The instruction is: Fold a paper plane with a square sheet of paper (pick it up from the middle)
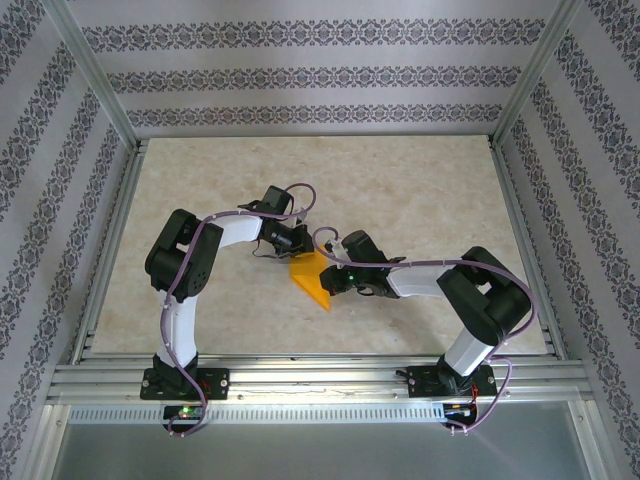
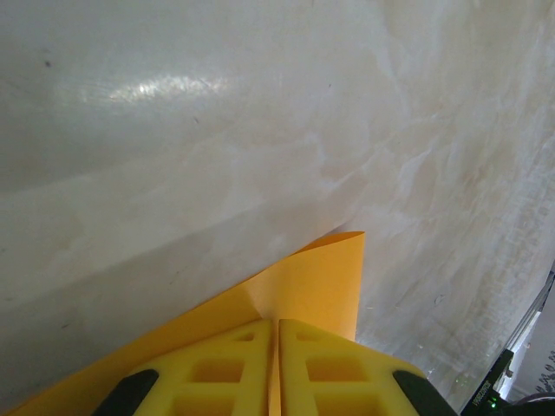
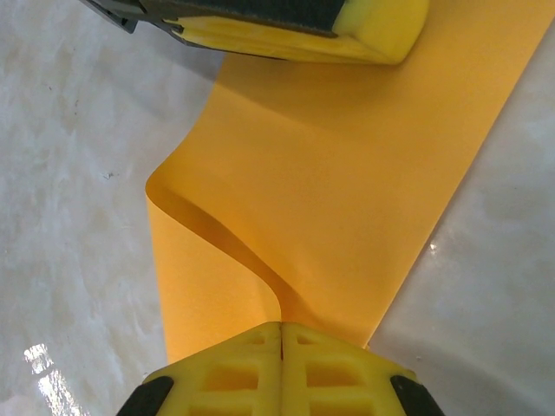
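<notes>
The square sheet of paper (image 1: 312, 280) is orange-yellow and lies bent between both arms on the table's middle. My left gripper (image 2: 276, 328) is shut on one edge of the paper (image 2: 312, 282), which curls away beyond its yellow fingers (image 2: 227, 364). My right gripper (image 3: 282, 329) is shut on the opposite edge, where the paper (image 3: 347, 165) folds over in a soft loop. The left gripper's fingers (image 3: 295, 30) also show at the top of the right wrist view, clamped on the far edge.
A pale marbled tabletop (image 1: 420, 200) lies under the paper, framed by aluminium rails (image 1: 300, 375) at the near edge and patterned walls around. Purple cables run along both arms.
</notes>
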`<state>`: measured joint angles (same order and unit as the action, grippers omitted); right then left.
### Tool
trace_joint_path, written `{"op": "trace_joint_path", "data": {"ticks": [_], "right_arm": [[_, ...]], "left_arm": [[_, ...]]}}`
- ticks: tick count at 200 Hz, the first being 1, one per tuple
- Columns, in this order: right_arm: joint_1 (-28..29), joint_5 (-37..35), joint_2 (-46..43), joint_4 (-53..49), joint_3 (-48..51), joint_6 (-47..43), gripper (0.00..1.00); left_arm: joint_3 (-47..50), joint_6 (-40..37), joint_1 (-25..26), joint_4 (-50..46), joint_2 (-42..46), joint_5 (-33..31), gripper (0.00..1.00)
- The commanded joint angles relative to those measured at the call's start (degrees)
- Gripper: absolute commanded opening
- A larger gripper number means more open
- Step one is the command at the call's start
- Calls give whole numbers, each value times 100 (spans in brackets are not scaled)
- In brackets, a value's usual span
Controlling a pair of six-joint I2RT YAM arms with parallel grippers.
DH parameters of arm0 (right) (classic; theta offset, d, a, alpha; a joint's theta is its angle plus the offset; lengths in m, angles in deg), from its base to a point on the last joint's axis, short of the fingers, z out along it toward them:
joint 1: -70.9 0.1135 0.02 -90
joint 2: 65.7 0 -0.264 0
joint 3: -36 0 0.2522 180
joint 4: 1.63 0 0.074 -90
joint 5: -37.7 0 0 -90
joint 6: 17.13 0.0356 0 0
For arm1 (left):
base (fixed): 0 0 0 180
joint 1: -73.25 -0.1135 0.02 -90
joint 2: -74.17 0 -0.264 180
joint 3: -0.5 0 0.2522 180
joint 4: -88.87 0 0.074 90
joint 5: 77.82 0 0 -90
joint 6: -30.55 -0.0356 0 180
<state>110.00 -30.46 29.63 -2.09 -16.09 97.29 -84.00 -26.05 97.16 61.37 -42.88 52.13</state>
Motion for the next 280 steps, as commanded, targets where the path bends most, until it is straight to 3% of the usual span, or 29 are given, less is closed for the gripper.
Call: {"op": "trace_joint_path", "data": {"ticks": [1,280], "right_arm": [[-61,-108,127,-112,-144,-140,0],[-71,-141,378,-411,-211,-241,0]], "left_arm": [[37,-25,28,-394,-125,-154,10],[-83,-78,28,-534,-74,-196,10]]}}
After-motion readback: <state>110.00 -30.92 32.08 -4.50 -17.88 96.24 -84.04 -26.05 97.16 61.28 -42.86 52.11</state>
